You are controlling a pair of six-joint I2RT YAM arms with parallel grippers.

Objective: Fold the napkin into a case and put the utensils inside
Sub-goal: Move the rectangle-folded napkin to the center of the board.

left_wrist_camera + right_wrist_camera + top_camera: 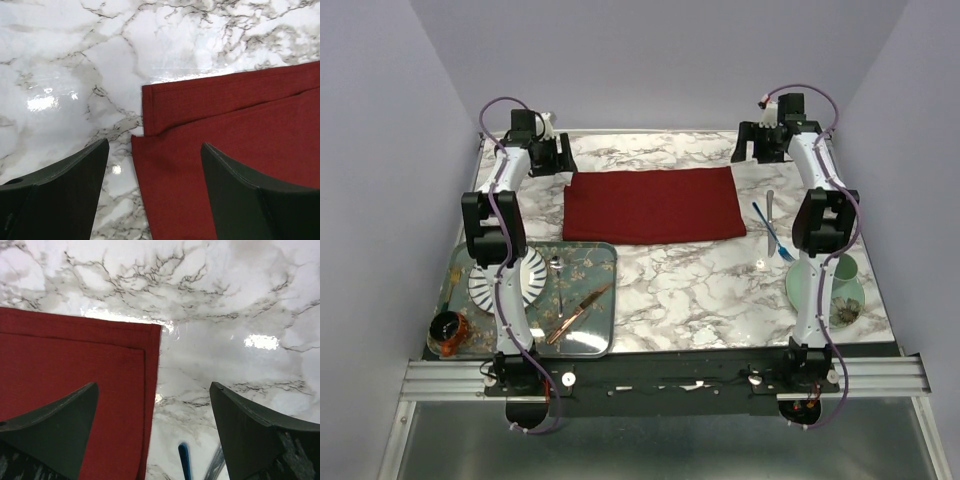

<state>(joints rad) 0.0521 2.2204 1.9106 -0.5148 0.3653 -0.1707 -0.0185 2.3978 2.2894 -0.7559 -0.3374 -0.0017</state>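
Observation:
The maroon napkin (653, 204) lies folded in half as a wide rectangle at the back middle of the marble table. My left gripper (552, 152) is open and empty above its far left corner (150, 95); the top layer (210, 165) sits a little short of the lower one. My right gripper (757, 143) is open and empty above the far right corner (150, 332). The blue-handled fork (773, 232) and the pale silvery utensil (769, 233) lie crossed to the right of the napkin. The fork's handle tip (184, 457) shows between my right fingers.
A green patterned tray (604, 330) at the front left holds a striped plate (530, 280), a copper-coloured knife (578, 313), a small silver spoon (557, 275) and a dark jar (448, 328). A mint cup on a saucer (835, 288) stands at the front right.

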